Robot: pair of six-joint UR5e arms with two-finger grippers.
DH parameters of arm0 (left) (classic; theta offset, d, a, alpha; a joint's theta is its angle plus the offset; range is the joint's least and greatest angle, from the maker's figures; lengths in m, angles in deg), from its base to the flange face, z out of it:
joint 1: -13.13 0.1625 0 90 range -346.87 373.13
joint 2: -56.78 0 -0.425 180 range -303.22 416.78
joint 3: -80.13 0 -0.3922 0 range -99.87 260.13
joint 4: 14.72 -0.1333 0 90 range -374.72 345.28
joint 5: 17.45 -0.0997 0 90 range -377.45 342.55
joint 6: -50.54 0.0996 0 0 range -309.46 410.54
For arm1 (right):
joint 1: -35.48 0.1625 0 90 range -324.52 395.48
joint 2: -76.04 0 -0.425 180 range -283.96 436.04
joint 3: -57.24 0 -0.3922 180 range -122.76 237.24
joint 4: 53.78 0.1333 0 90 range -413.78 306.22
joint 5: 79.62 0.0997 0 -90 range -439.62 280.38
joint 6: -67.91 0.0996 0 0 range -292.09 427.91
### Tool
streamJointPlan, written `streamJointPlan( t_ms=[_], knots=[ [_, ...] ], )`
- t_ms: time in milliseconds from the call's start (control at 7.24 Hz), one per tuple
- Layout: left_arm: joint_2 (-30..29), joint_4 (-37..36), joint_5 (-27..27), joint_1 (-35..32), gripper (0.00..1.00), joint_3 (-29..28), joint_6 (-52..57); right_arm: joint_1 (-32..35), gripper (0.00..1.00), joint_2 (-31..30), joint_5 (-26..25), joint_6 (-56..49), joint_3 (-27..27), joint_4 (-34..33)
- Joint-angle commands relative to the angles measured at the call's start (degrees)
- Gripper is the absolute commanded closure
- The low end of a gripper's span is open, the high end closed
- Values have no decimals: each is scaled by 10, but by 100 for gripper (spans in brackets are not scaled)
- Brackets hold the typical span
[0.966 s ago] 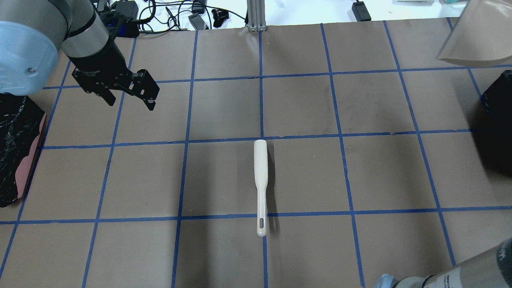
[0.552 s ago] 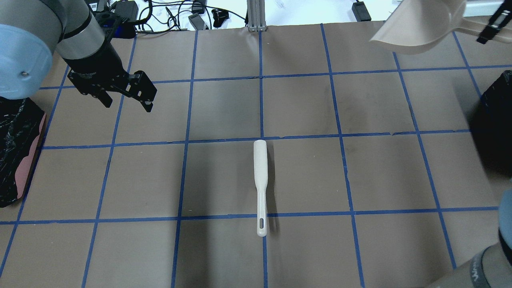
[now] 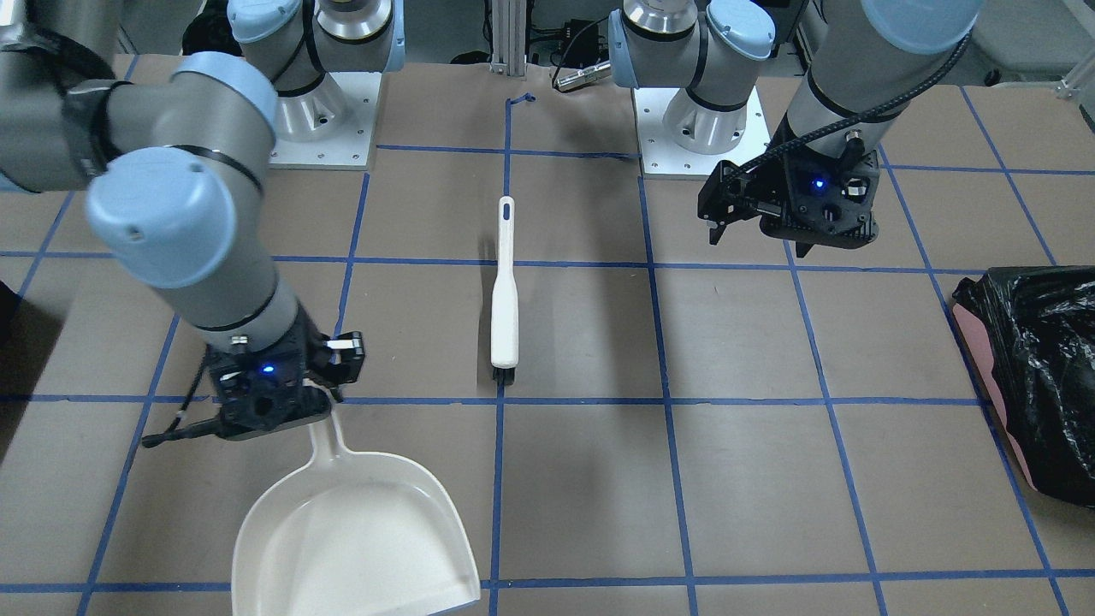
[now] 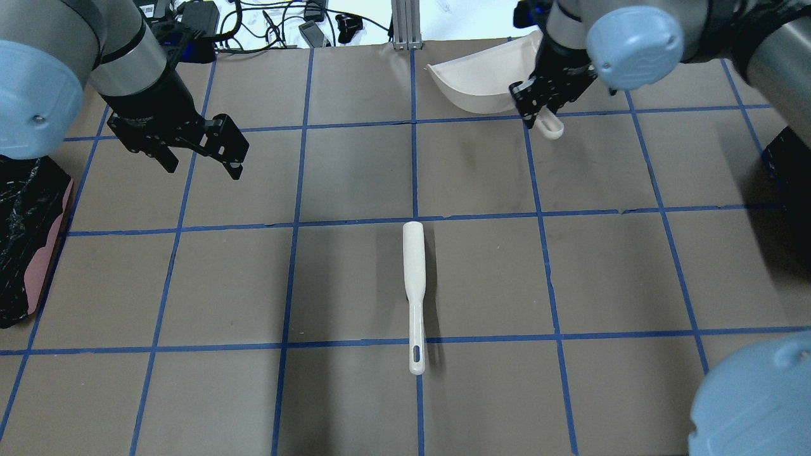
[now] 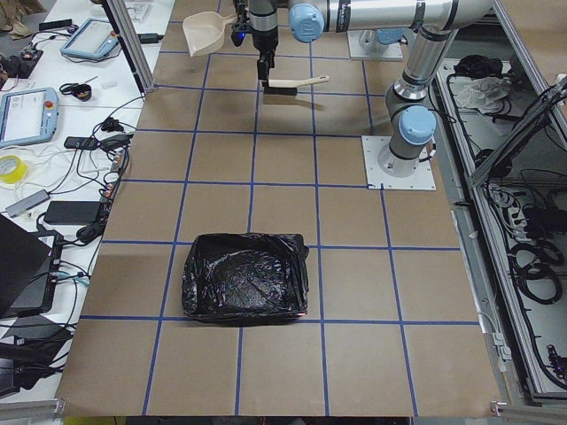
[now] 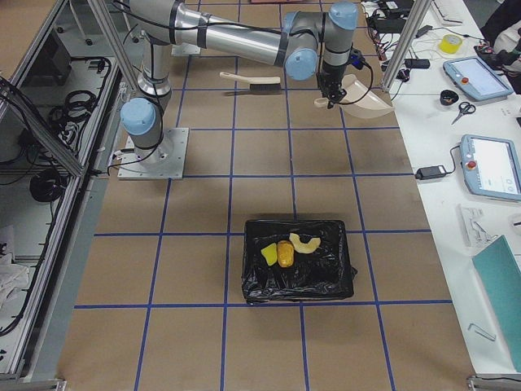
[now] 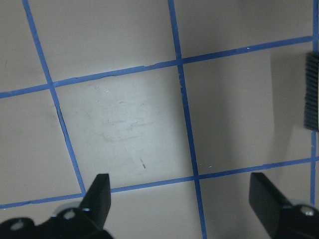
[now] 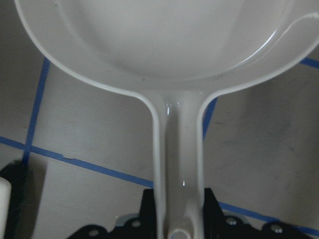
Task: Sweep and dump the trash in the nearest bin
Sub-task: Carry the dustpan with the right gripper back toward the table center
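The trash lies in the black-lined bin (image 6: 297,265) in the exterior right view: a yellow sponge (image 6: 268,253), an orange-brown bun (image 6: 284,253) and a tan croissant (image 6: 307,243). My right gripper (image 4: 538,101) is shut on the handle (image 8: 178,159) of a white dustpan (image 4: 481,79), held over the far middle-right of the table; the pan (image 3: 355,530) looks empty. My left gripper (image 4: 203,166) is open and empty above the far left of the table, and its fingers (image 7: 99,194) frame bare paper.
A white hand brush (image 4: 413,278) lies on the table's middle, handle toward the robot. Its bristles (image 7: 311,92) show at the left wrist view's right edge. A second black-lined bin (image 4: 25,234) sits at the left edge. Brown paper with blue tape grid covers the table.
My right arm has swung the dustpan from the far right corner leftward to the far middle-right. My left gripper has barely moved and stays open.
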Motion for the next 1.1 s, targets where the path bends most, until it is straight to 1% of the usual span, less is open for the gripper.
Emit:
streamJointPlan(
  t_ms=[0, 276, 414, 690, 828, 966],
  knots=[
    [0, 0, 0, 1, 0, 0, 4, 75, 98, 24, 0, 154, -6, -41],
    [0, 0, 0, 3, 0, 0, 5, 120, 98, 46, 0, 205, -7, -48],
    [0, 0, 0, 4, 0, -1, 5, 130, 98, 64, -2, 212, -8, -64],
    [0, -1, 0, 4, 0, 0, 6, 132, 98, 67, 0, 217, -33, -74],
    [0, -1, 0, 4, 0, 0, 6, 137, 98, 70, 0, 234, -51, -110],
    [0, -2, 0, 4, 0, 0, 6, 140, 98, 73, 0, 242, -59, -128]
  ],
)
